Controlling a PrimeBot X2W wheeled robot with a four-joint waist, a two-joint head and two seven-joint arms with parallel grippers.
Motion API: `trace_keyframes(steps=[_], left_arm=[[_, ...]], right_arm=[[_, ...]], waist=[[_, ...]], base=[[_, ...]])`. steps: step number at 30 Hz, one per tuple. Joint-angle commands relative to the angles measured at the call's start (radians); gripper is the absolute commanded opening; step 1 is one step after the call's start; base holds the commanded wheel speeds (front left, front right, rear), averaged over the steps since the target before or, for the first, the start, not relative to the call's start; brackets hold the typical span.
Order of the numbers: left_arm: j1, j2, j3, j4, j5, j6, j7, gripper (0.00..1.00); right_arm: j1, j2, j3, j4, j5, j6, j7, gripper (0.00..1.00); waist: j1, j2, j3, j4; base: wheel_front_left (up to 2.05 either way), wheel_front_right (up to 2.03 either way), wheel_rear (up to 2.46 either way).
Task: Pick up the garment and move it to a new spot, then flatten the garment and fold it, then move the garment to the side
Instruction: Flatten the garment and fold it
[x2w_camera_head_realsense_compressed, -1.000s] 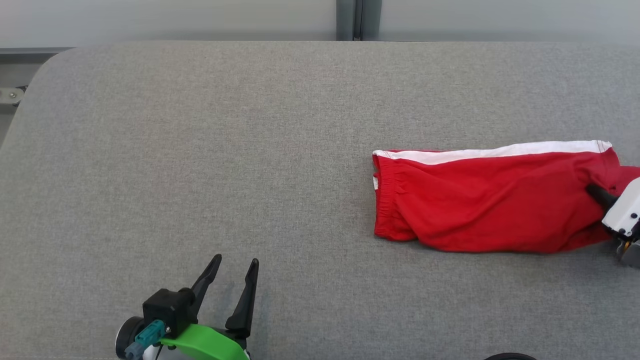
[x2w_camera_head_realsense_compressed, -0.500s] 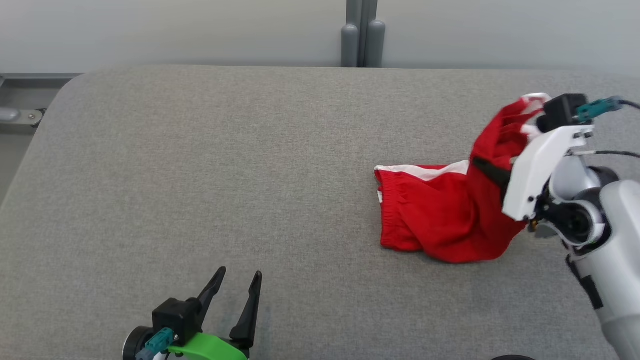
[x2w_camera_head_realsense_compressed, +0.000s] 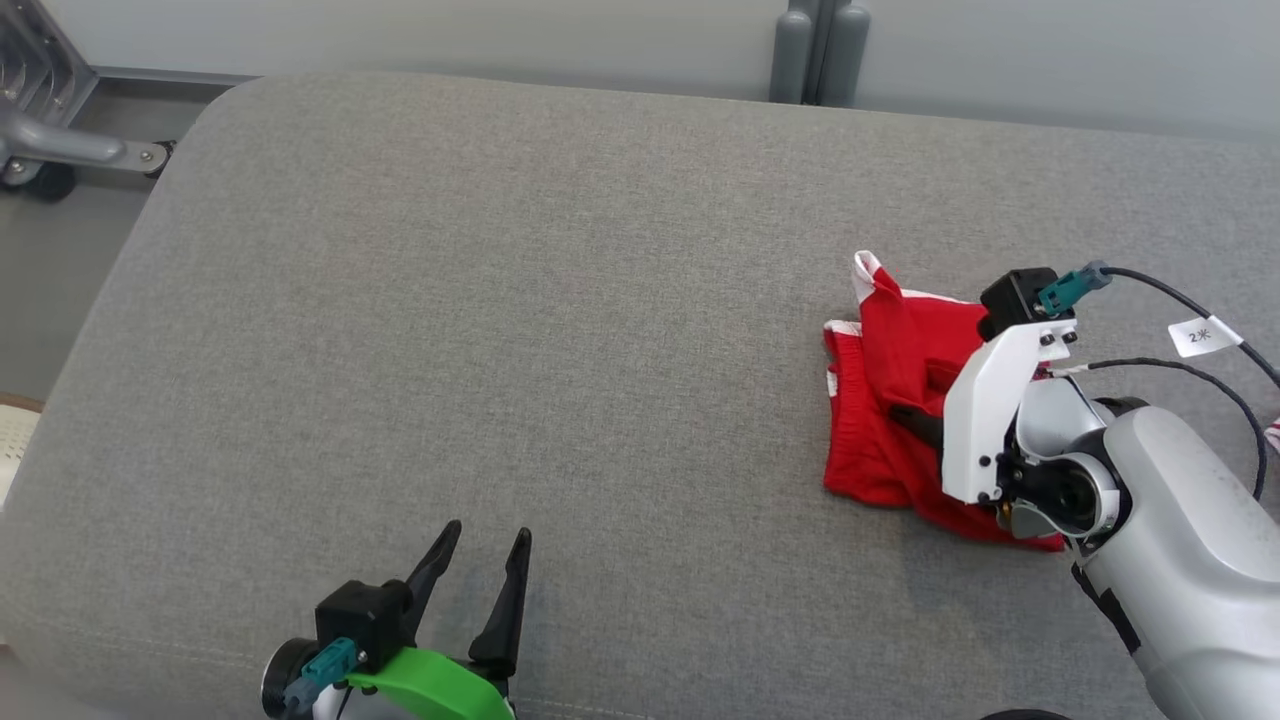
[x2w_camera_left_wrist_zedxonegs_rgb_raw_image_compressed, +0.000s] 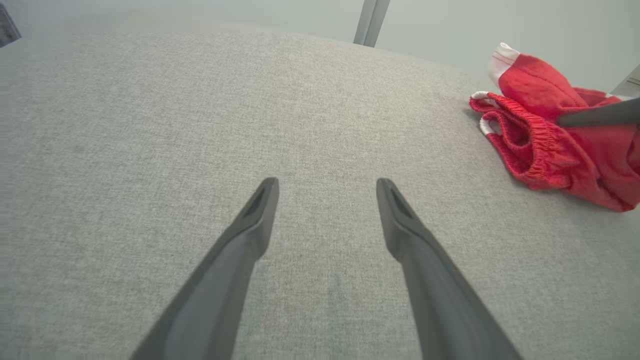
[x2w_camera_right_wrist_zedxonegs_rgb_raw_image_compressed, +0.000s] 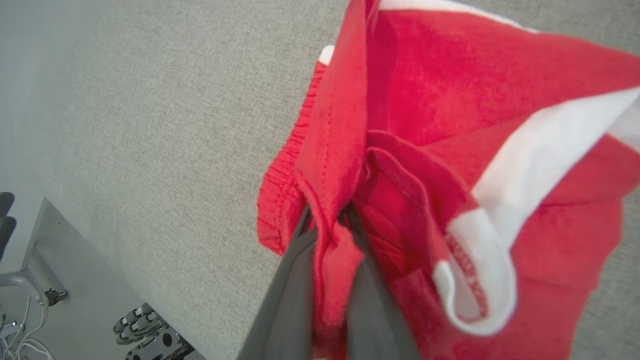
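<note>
At the near edge of the grey fabric-covered counter (x2w_camera_head_realsense_compressed: 500, 300), the left hand (x2w_camera_head_realsense_compressed: 488, 532) is hanging with its two dark fingers spread wide, gripping nothing. Farther in and well off to its right, the red cloth shorts with a white side stripe (x2w_camera_head_realsense_compressed: 870, 450) are lying bunched and partly raised, with the gathered waistband facing left. The right hand (x2w_camera_head_realsense_compressed: 915, 395) is pinching a fold of red cloth between its pressed-together fingers, so that arm is the one placed to carry the shorts. The bare stretch to the left is probably offering the new spot.
</note>
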Motion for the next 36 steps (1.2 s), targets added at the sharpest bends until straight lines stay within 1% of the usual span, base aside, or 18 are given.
trace_keyframes(steps=[1,5,6,7,8,12,16,17,18,21,23,25,26,28,29,30,33,36], left_arm=[[0.001,-0.009,0.009,0.010,0.009,-0.011,-0.004,1.00],[0.002,-0.029,0.027,0.041,0.027,-0.032,-0.005,1.00],[0.002,-0.035,0.031,0.049,0.031,-0.036,-0.005,1.00],[0.004,-0.040,0.033,0.055,0.036,-0.040,-0.005,1.00],[0.006,-0.045,0.037,0.063,0.039,-0.043,-0.005,1.00],[0.035,-0.051,0.058,0.084,0.048,-0.050,-0.005,1.00],[0.082,-0.045,0.088,0.088,0.048,-0.040,-0.005,1.00],[0.082,-0.045,0.088,0.088,0.048,-0.040,-0.005,1.00],[0.093,-0.044,0.096,0.084,0.049,-0.036,-0.004,1.00],[0.130,-0.044,0.122,0.067,0.048,-0.025,-0.005,1.00],[0.144,-0.044,0.136,0.051,0.051,-0.020,-0.005,1.00],[0.149,-0.042,0.142,0.036,0.055,-0.019,-0.005,1.00],[0.149,-0.041,0.143,0.030,0.056,-0.020,-0.005,1.00],[0.141,-0.037,0.148,0.019,0.060,-0.020,-0.005,1.00],[0.134,-0.035,0.151,0.010,0.061,-0.020,-0.005,1.00],[0.127,-0.033,0.149,0.006,0.063,-0.022,-0.005,1.00],[0.097,-0.029,0.144,-0.004,0.071,-0.029,0.000,1.00],[0.071,-0.028,0.140,-0.011,0.079,-0.031,0.008,1.00]], right_arm=[[-0.009,0.003,0.005,0.009,-0.013,0.000,-0.011,0.00],[-0.015,0.025,0.018,0.038,-0.030,0.000,-0.045,0.00],[-0.018,0.034,0.018,0.046,-0.033,0.000,-0.066,0.09],[-0.021,0.043,0.022,0.049,-0.034,0.000,-0.086,0.53],[-0.022,0.051,0.024,0.056,-0.037,0.000,-0.100,1.00],[-0.019,0.060,0.069,0.039,-0.038,0.000,-0.131,1.00],[0.010,0.032,0.144,-0.073,-0.004,0.000,-0.149,1.00],[0.010,0.032,0.144,-0.073,-0.004,0.000,-0.149,1.00],[0.016,0.020,0.150,-0.115,0.004,0.000,-0.165,1.00],[0.038,-0.030,0.127,-0.234,-0.015,0.000,-0.234,1.00],[0.060,-0.069,0.087,-0.298,-0.074,0.000,-0.303,1.00],[0.105,-0.086,0.033,-0.335,-0.138,0.000,-0.375,1.00],[0.132,-0.084,-0.001,-0.346,-0.168,0.000,-0.413,0.91],[0.186,-0.066,-0.074,-0.350,-0.232,0.000,-0.492,0.41],[0.212,-0.057,-0.101,-0.344,-0.277,0.000,-0.533,0.13],[0.236,-0.047,-0.125,-0.332,-0.329,0.000,-0.577,0.00],[0.302,0.033,-0.196,-0.255,-0.436,0.000,-0.702,0.00],[0.323,0.114,-0.253,-0.150,-0.519,0.000,-0.800,0.00]], waist=[[0.0000,0.0000,0.009,0.010],[0.0000,0.0000,0.003,0.011],[0.0000,0.0000,-0.001,0.010],[0.0000,0.0000,-0.006,0.009],[0.0000,0.0000,-0.012,0.007],[0.0000,0.0000,-0.046,-0.011],[0.0000,0.0000,-0.085,-0.050],[0.0000,0.0000,-0.085,-0.050],[0.0000,0.0000,-0.091,-0.060],[0.0000,0.0000,-0.099,-0.092],[0.0000,0.0000,-0.089,-0.112],[0.0000,0.0000,-0.073,-0.126],[0.0000,0.0000,-0.064,-0.130],[0.0000,0.0000,-0.041,-0.140],[0.0000,0.0000,-0.027,-0.145],[0.0000,0.0000,-0.013,-0.149],[0.0000,0.0000,0.029,-0.153],[0.0000,0.0000,0.064,-0.147]], base=[[0.00,0.00,0.00],[0.00,0.00,0.00],[0.00,0.00,0.00],[0.00,0.00,0.00],[0.00,0.00,0.00],[0.00,0.00,0.00],[0.00,0.00,0.00],[0.00,0.00,0.00],[0.00,0.00,0.00],[0.00,0.00,0.00],[0.00,0.00,0.00],[0.00,0.00,0.00],[0.00,0.00,0.00],[0.00,0.00,0.00],[0.00,0.00,0.00],[0.00,0.00,0.00],[0.00,0.00,0.00],[0.00,0.00,0.00]])
